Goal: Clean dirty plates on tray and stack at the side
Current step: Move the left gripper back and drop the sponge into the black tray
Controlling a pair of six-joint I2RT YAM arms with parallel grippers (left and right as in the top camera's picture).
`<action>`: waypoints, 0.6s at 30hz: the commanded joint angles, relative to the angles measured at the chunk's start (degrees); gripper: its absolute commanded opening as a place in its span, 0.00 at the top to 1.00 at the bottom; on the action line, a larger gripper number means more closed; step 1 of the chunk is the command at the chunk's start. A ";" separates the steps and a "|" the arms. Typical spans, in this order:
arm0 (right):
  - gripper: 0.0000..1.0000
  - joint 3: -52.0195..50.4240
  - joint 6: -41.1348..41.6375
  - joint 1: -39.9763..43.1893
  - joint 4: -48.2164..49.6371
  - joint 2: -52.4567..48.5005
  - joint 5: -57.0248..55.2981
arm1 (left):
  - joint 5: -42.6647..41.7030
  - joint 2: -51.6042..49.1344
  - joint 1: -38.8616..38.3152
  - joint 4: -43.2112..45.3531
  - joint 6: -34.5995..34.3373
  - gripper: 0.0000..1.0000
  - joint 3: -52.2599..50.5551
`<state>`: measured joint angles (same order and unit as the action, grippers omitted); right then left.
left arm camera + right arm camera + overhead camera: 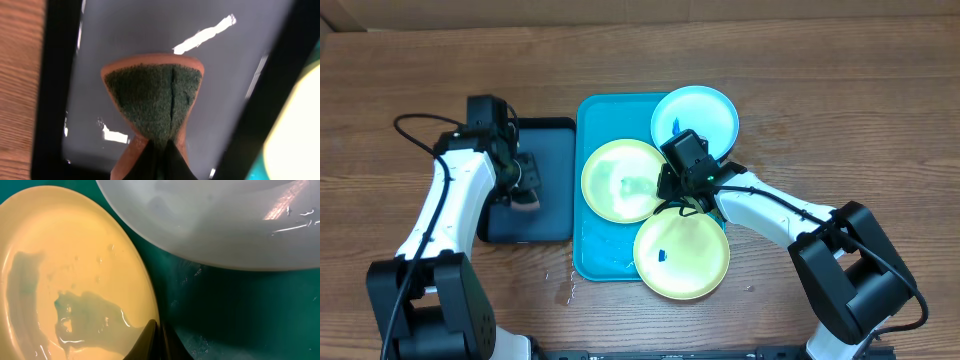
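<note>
Dirty plates (620, 165): 3, all on the tray (590, 255) at frame centre. Blue plate (705, 110) sits upper right, mid yellow plate (615, 190) centre-left, lower yellow plate (695, 265) below, hanging over the tray's bottom rim.

Left gripper (160, 152) pinches the sponge (155, 100), jaws squeezing its waist, over the black tray (548, 140) at left. Right gripper (157, 337): jaws pressed together right at the mid yellow plate's rim; can't tell if the rim is nipped between them.

Step is prob. putting the sponge down in the black tray; the mid yellow plate looks wet w/ a faint smear. For any more wiping, the right arm should pin that rim so the plate doesn't skate. The sponge should come in green scrub face flat, lifted clear of 2 raised rims en route.

Plates crowd each other, so short strokes. Open room for stacking: bare table (840, 110), right side of frame.
</note>
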<state>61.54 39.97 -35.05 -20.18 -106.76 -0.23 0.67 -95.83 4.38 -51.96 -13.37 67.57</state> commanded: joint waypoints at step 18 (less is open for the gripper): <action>0.81 -0.48 -1.07 -0.63 0.42 0.33 0.31 | -14.84 2.95 9.53 -7.96 -3.56 0.33 16.85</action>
<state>61.49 38.98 -35.35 -20.14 -106.76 -0.01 -6.74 -95.79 10.55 -59.18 -14.55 80.49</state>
